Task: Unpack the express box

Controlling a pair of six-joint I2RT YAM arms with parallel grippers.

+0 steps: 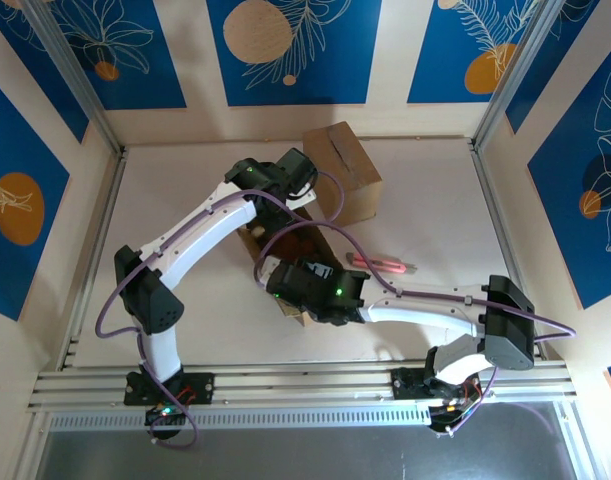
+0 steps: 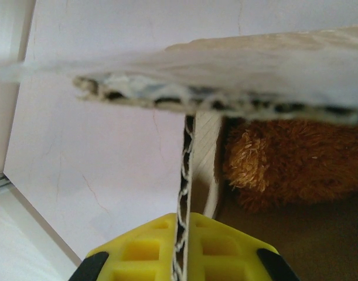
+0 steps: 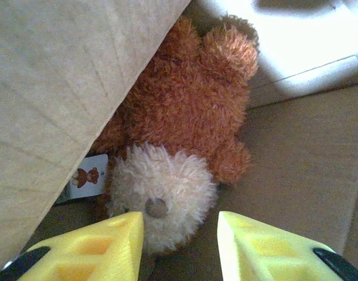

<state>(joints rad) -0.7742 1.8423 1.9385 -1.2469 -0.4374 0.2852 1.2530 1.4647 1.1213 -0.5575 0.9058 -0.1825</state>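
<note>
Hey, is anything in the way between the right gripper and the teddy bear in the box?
Nothing visible. The right gripper hangs open right at the muzzle of the teddy bear. A cardboard flap overhangs the bear on that view's left, not between them.

A cardboard flap (image 3: 55, 88) overhangs the teddy bear (image 3: 184, 111) from ten o'clock; the floor of the box (image 3: 302, 152) lies bare at three o'clock. Outside, a pink object (image 1: 380, 264) lies on the open table (image 1: 435, 200) at the box's three o'clock.

The box (image 1: 345, 180) is tan, the bear (image 3: 190, 111) russet with cream muzzle (image 3: 161, 187), the walls (image 1: 295, 50) leaf-patterned blue
</note>
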